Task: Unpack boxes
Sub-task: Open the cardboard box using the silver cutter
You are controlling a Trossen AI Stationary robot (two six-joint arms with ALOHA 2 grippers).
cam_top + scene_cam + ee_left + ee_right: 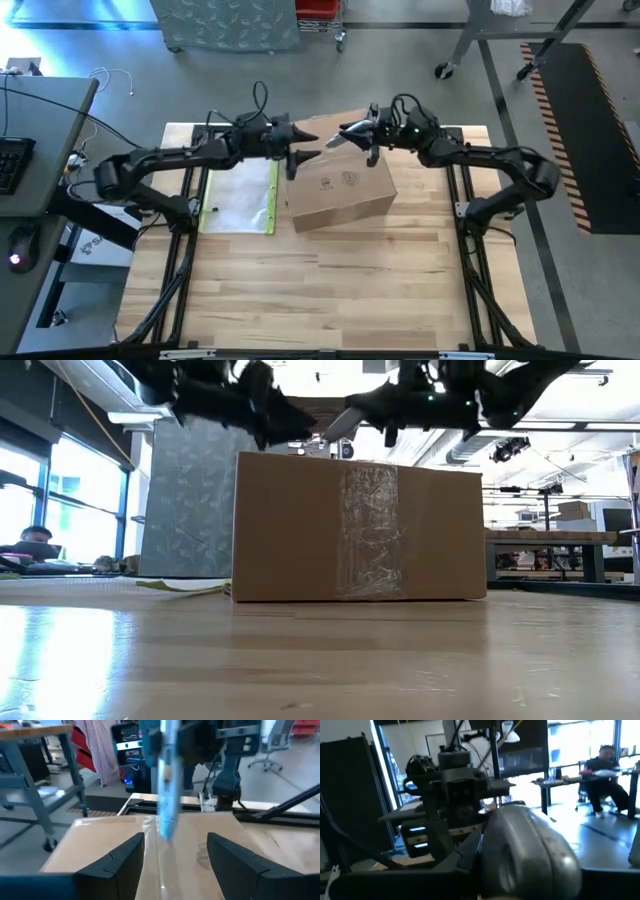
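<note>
Hovering over the far edge of the box (pixel 338 190), both grippers meet above its top seam: the left gripper (pixel 306 158) has its fingers (pixel 116 865) spread wide and empty, held level in the air well above the box, while the right gripper (pixel 345 136) is clamped narrowly on a slim silvery tool (pixel 338 137) whose tip points sideways toward the open left gripper. The box itself sits slightly askew near the back middle of the worktop (pixel 330 280), with a flat clear sleeve with a yellow edge (pixel 240 197) lying just beside it on the left arm's side. The step in hand looks like passing the tool from the right gripper to the left. To do it well, the left fingers should go around the tool and close on it before the right gripper lets go. A skewed box means any later cut must follow the seam's own angle, not the worktop's edge. Small dark printed symbols (pixel 340 181) show on the top panel, but they are too small to read; no brand or wording can be made out, and the taped side seen from the low view is otherwise plain.
</note>
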